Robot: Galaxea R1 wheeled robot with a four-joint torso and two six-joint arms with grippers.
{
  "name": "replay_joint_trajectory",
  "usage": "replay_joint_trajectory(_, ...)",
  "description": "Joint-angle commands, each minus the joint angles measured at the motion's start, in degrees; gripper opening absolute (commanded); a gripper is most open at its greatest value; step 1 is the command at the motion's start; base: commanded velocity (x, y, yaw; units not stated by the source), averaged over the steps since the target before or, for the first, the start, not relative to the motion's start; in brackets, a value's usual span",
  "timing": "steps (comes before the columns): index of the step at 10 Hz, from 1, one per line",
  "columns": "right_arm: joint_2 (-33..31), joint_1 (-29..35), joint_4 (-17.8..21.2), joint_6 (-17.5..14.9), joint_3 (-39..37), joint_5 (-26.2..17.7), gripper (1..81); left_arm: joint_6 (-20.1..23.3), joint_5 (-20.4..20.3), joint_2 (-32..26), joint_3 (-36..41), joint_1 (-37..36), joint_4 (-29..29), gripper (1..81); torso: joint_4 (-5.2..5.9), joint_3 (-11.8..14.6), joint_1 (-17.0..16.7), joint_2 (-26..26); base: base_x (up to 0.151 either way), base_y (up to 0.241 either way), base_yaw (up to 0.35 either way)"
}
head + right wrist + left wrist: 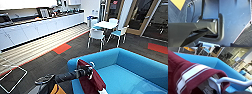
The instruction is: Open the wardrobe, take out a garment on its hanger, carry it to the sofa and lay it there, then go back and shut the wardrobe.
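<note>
The bright blue sofa (pixel 125 75) stands right in front of me. My left arm comes in from the lower left, and my left gripper (pixel 87 71) is shut on the thin white hanger (pixel 92 64) at the sofa's near left end. The dark red garment (pixel 90 81) hangs from the hanger and drapes over the sofa's left edge, with a white sleeve end showing low down. In the left wrist view the garment's (pixel 193 75) red cloth with white stripes sits close up, the hanger's (pixel 233 80) white bar runs beside it, and the sofa (pixel 215 62) lies behind.
A white table (pixel 107 24) with white chairs with teal seats (pixel 97 34) stands beyond the sofa. A long white kitchen counter (pixel 37 28) runs along the left wall. Glass doors (pixel 147 15) are at the far right. Dark carpet with an orange patch (pixel 61 48) lies between.
</note>
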Motion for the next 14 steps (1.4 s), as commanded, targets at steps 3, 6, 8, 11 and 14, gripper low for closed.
replay_joint_trajectory(3,0.4,0.3,0.0,0.0,0.7,-3.1,81.1,2.8,1.1,-8.5,1.2,-7.2,5.2,1.0,0.02,0.0,0.0,0.0,0.000,0.000,0.000)
replay_joint_trajectory(6,0.4,0.3,0.0,-0.1,0.7,-3.1,81.1,2.8,0.7,-13.2,0.4,-4.4,6.8,1.0,0.02,0.0,0.0,0.0,0.000,0.000,0.000)
replay_joint_trajectory(8,0.4,0.3,-0.1,-0.1,0.7,-3.1,81.1,2.8,0.9,-15.6,0.8,-3.2,7.9,1.0,0.00,0.0,0.0,0.0,0.000,0.000,0.000)
replay_joint_trajectory(11,0.4,0.4,-0.1,-0.1,0.6,-3.1,81.1,2.9,0.9,-17.5,2.8,-1.6,9.2,81.1,0.00,0.0,0.0,0.0,0.000,0.000,0.000)
replay_joint_trajectory(14,0.4,0.3,0.0,-0.1,0.6,-3.1,81.1,2.8,1.9,-18.6,2.9,0.2,9.7,81.1,0.00,0.0,0.0,0.0,0.000,0.000,0.000)
